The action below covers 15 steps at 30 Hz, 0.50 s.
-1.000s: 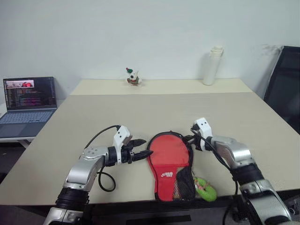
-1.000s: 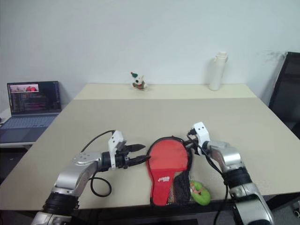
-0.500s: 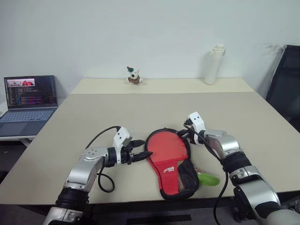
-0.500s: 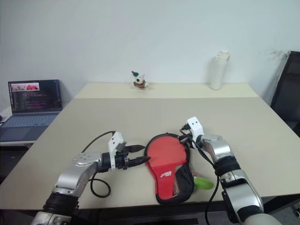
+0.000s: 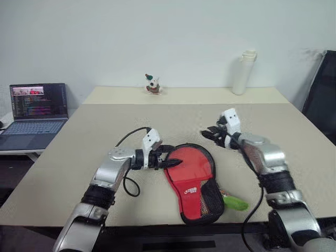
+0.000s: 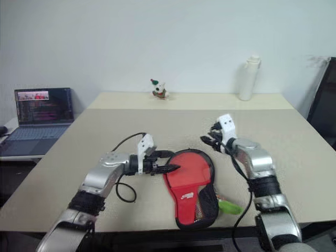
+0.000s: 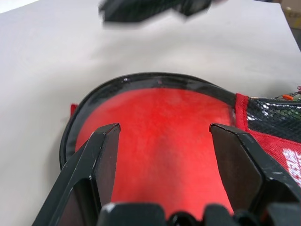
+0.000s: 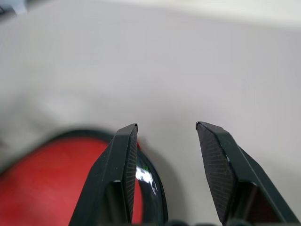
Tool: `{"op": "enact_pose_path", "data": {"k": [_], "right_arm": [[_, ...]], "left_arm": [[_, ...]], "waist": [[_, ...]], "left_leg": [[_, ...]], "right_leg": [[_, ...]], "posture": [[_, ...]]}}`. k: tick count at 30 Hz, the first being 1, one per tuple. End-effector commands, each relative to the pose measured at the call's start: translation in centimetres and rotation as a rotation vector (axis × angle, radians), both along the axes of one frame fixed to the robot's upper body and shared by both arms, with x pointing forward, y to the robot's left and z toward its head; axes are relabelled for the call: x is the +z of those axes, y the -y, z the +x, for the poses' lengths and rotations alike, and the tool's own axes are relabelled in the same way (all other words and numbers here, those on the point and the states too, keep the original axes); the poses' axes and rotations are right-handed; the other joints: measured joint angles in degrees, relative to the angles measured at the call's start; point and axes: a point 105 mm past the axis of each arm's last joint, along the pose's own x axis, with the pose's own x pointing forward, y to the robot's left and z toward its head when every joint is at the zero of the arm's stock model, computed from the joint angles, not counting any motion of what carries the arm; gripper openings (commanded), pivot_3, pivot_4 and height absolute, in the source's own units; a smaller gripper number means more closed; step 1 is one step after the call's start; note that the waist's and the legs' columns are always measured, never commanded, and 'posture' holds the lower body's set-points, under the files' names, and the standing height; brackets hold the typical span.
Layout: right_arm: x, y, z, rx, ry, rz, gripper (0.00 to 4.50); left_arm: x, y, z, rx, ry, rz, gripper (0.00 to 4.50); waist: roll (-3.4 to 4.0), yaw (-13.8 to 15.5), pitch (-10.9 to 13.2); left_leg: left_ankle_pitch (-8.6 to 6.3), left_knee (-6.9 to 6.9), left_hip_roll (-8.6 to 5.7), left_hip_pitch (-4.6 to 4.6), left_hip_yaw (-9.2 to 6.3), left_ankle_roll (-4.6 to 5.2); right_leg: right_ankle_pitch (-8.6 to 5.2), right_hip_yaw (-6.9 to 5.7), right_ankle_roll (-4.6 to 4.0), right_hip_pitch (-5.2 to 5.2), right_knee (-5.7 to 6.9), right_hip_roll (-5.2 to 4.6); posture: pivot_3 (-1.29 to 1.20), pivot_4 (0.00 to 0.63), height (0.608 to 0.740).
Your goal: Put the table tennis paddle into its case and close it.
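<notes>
The right gripper (image 5: 209, 133), now parted and empty, has lifted off the case (image 5: 191, 178); the left gripper (image 5: 170, 156) hovers spread over it; zipping looks finished.

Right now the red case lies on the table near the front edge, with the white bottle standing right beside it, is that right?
Not quite. The case does lie on the table near the front edge, but the bottle stands far from it, at the table's back edge by the wall. The left eye view shows the wide stretch of tabletop between them.
</notes>
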Motion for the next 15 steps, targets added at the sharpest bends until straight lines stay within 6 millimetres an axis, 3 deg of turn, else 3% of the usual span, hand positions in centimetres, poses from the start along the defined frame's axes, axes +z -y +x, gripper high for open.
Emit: {"op": "enact_pose_path", "data": {"k": [1, 8, 15], "right_arm": [[1.1, 1.7, -4.0, 0.062, 0.008, -0.024, 2.2], [-1.4, 3.2, -12.9, 0.272, -0.144, -0.175, 2.2], [-3.2, 4.4, -17.3, 0.353, -0.241, -0.311, 2.2]], "left_arm": [[0.3, 1.6, 0.5, -0.074, 0.035, 0.027, 3.32], [-1.4, 3.8, 1.0, -0.151, 0.025, 0.08, 3.32], [-2.5, 5.4, 1.1, -0.22, 0.008, 0.122, 3.32]], "waist": [[0.0, 0.62, 0.0], [0.01, 0.73, 0.04], [-0.04, 0.68, 0.07]], "left_leg": [[0.0, 0.0, -0.04, -0.02, -0.02, 0.0], [-0.01, 0.0, -0.07, -0.1, 0.0, 0.02], [-0.01, 0.08, -0.08, -0.12, 0.0, 0.02]], "right_leg": [[-0.02, -0.01, 0.03, 0.01, -0.02, -0.04], [-0.19, 0.02, 0.32, 0.0, -0.22, 0.02], [-0.19, 0.0, 0.37, 0.1, -0.41, 0.12]], "posture": [[0.0, 0.15, 0.74], [0.0, 0.15, 0.74], [0.0, 0.15, 0.74]]}}
